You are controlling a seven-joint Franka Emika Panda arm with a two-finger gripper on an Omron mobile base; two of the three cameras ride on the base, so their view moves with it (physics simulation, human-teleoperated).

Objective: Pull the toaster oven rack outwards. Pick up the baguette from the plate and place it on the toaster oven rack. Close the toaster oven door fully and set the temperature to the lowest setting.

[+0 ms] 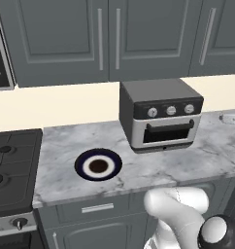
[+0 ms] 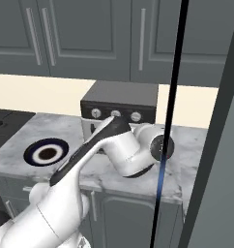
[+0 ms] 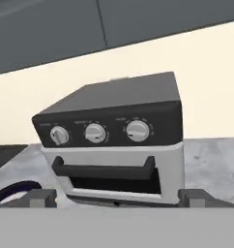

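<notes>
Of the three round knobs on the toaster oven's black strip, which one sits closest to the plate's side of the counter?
The leftmost knob on the toaster oven: it is at the strip's end facing the plate; the other two sit further right.

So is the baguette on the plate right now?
No, in the left base view the plate on the counter shows its bare brown centre, with no bread on it.
</notes>
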